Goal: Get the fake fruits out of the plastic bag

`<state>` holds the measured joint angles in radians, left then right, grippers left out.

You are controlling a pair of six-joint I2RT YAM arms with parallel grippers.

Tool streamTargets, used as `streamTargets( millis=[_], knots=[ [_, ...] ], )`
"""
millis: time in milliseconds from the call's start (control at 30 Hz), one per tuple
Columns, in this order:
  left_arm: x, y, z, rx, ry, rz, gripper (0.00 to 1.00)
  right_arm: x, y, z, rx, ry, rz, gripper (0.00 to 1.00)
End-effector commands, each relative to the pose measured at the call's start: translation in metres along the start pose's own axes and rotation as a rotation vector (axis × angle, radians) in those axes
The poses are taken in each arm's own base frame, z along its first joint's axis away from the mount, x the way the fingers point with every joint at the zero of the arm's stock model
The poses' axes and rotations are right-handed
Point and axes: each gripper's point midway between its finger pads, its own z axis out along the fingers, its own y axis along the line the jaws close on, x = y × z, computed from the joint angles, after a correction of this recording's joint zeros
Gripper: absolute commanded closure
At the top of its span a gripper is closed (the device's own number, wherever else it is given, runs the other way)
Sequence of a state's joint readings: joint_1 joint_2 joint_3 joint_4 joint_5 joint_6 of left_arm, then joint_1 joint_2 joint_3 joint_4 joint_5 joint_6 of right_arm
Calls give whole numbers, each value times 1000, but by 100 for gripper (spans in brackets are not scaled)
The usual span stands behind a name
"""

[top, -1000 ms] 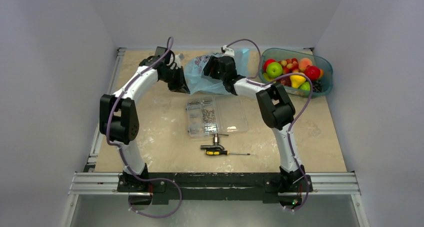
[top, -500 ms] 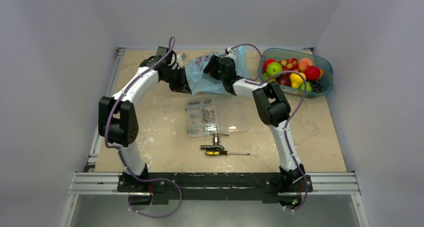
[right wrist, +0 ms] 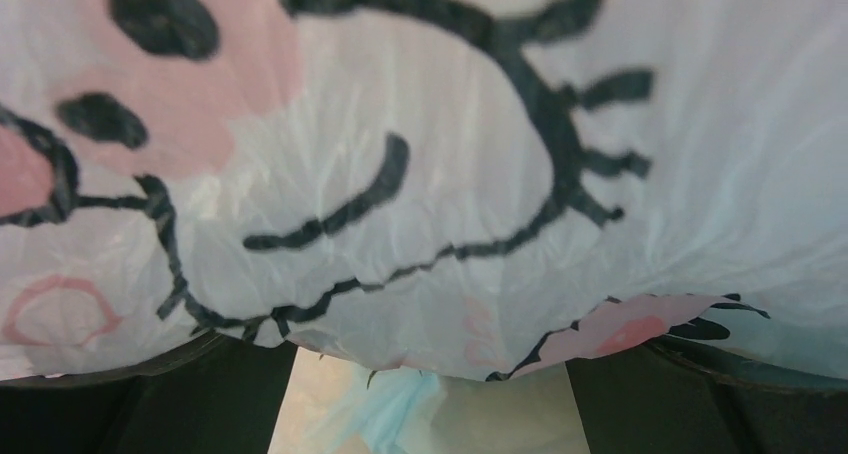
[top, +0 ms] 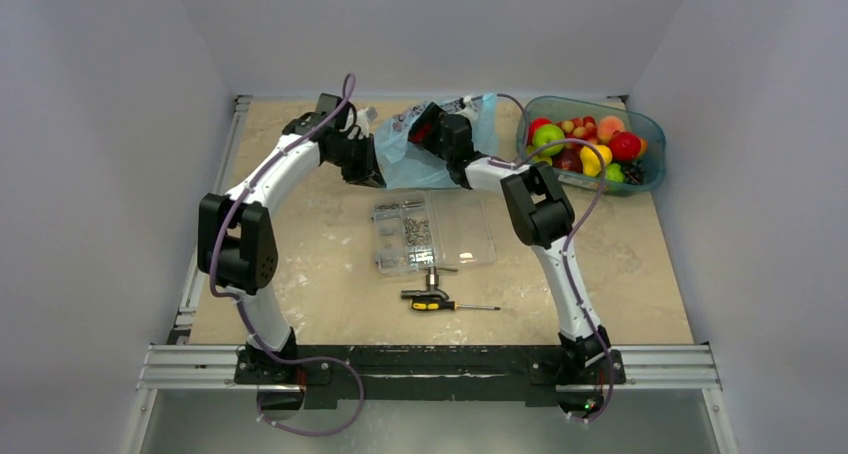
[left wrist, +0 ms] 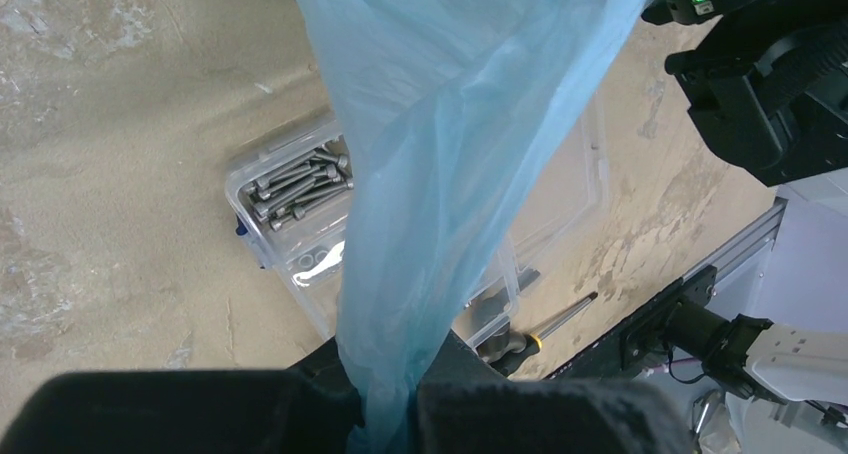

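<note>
your left fingers (left wrist: pixel 200 414) are closed, pinching a bunched fold of the thin light blue translucent plastic bag (left wrist: pixel 450 124) with black and pink print. the film rises out of that pinch and fans wide above it. from the top view the plastic bag (top: pixel 405 166) sits at the far middle of the beige tabletop (top: pixel 300 264), stretched between your two wrists, left arm on its left edge and right arm on its right part. your right fingers (right wrist: pixel 150 404) stand wide apart, open, dark at both lower corners of the wrist view, with printed bag film right up against the camera and filling most of it. you cannot tell if that film touches them.

the small glossy fake fruits (top: pixel 585 144) you can see, a green apple (top: pixel 548 139) plus red and yellow ones, are piled in the rigid teal see-through tub (top: pixel 652 132) at the far right, well apart from the bag. can't tell if any are inside the bag.

the clear flat compartment box of screws (top: pixel 432 232) lies just nearer than the bag. the yellow and black screwdriver (top: pixel 440 304) lies nearer again.
</note>
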<state>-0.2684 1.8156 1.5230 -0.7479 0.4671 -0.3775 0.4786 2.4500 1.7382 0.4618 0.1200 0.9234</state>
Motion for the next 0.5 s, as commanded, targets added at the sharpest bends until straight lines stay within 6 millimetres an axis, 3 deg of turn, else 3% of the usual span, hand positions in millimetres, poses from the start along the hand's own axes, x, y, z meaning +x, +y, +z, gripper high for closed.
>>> streamTargets(
  millis=[0,267,467],
  knots=[
    [-3,-10,-8,19,-30,49,100,-19,26,14,-89,-77,92,3],
    [-1,-10,-3,18,-13,53,100,-15,24,31,-98,-80,152,5],
    [-1,-7,0,7,-2,48,100,-21,39,26,-186,-104,122,24]
  ],
)
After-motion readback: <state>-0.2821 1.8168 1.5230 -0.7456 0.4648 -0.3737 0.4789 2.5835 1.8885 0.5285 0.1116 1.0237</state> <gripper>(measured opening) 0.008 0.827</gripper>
